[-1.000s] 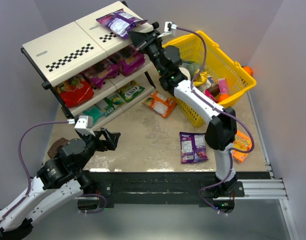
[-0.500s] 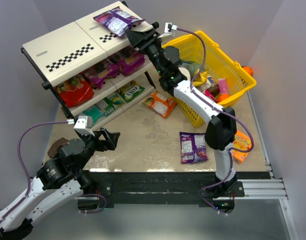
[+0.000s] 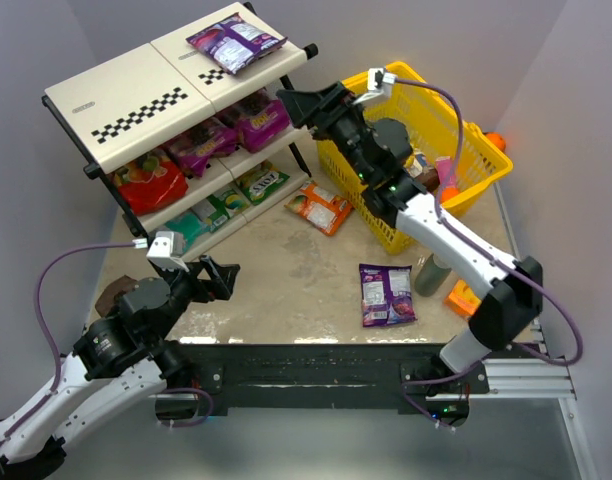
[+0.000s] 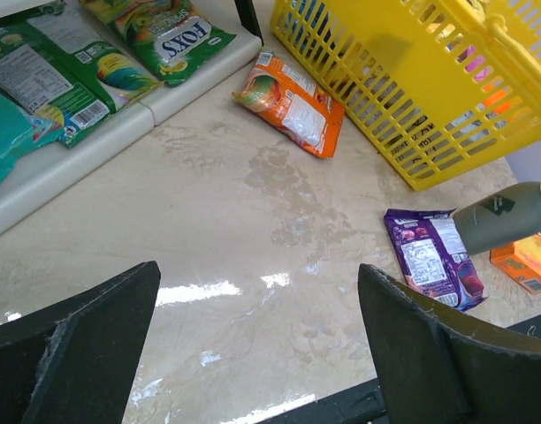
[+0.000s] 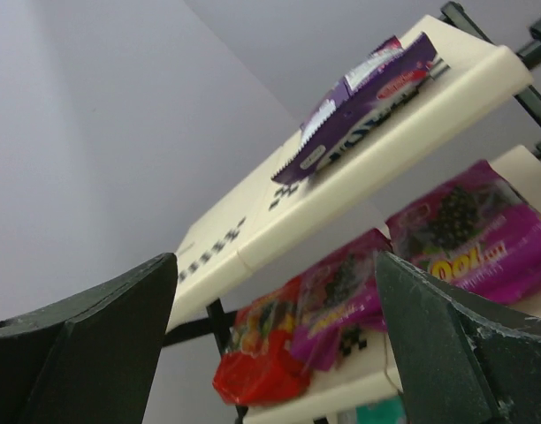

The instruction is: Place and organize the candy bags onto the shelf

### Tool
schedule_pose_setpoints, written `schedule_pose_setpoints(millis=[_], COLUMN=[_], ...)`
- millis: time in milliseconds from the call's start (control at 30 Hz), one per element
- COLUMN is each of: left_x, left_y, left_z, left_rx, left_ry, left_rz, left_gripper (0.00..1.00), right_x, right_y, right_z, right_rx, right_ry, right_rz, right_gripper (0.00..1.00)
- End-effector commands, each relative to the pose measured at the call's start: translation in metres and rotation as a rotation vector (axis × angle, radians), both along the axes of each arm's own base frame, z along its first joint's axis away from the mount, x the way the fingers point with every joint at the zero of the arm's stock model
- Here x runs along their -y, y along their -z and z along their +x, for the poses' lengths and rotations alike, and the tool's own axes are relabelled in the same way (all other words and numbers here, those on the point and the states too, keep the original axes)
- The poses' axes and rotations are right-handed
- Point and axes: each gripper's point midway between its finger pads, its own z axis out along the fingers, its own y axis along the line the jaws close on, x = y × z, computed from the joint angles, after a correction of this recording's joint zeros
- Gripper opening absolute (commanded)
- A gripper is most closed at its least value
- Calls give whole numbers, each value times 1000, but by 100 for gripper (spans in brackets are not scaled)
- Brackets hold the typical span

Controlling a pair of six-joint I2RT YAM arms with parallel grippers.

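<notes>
Black-and-white arms [image 3: 448, 238], purple cables [image 3: 86, 247].

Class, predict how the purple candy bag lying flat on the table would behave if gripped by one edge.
The purple candy bag lies flat and thin, so it would probably droop. Its glossy film looks slippery, so it would likely slide if pushed.

Pale lavender-grey walls [image 3: 26, 60] are closing in on the left, far and right sides. A beige, marbled tabletop [image 3: 286, 270] is filling the middle, and a streak of glare [image 3: 326, 338] is shining off it along the near edge. A black mounting plate [image 3: 316, 362] is running along that edge, with a silver aluminium rail [image 3: 531, 378] sticking out past the near right corner. Grey floor [image 3: 316, 440] is showing below.
</notes>
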Motion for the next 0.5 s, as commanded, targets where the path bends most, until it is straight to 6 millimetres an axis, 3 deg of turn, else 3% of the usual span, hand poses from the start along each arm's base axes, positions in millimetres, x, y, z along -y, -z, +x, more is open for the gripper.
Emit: schedule_pose_setpoints(millis=[0,33,100,167,200,233,300,467], left_x=[-1,-1,-1,-1,-1,0,1,10], left_y=[-6,-6,-7,-6,-6,-6,-5,1], left_z=[3,3,3,3,3,3,3,5], left_rx=[15,14,17,14,14,13,12,-18], left_ry=[-21,-21,-25,-25,-25,-22,-15,9], left_rz=[-26,-28,-31,-28,-28,-29,-32,-5], left_gripper=[99,100,100,100,100,100,99,100], right_x=[45,54,81,111,121,140,155,194], right_y=[13,33,55,90,120,130,171,237], right_z=[-34,-36,-53,-59,-63,-74,-84,-112], right_rx=[-37,-86,-132,-230,-285,-322,-397,-599], right_ry=[91,121,183,290,318,364,396,492], right_rz=[-121,-176,-219,-283,-332,-347,-413,-517], right_gripper=[95,93,93,93,93,93,92,91])
